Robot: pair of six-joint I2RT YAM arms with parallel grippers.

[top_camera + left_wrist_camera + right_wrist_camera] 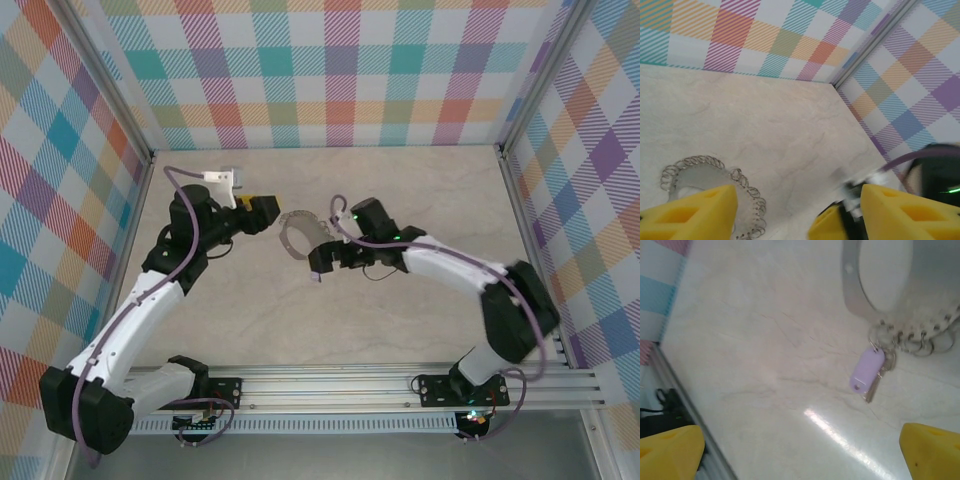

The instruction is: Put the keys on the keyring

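Left arm: reaching forward, gripper [790, 220] spread wide.
Right arm: elbow bent, reaching inward, gripper [800, 455] spread wide.
Keyring [852, 295]: between my grippers, just ahead of the left fingers.
Key [867, 371]: ahead of my right gripper, touching the keyring's loops.
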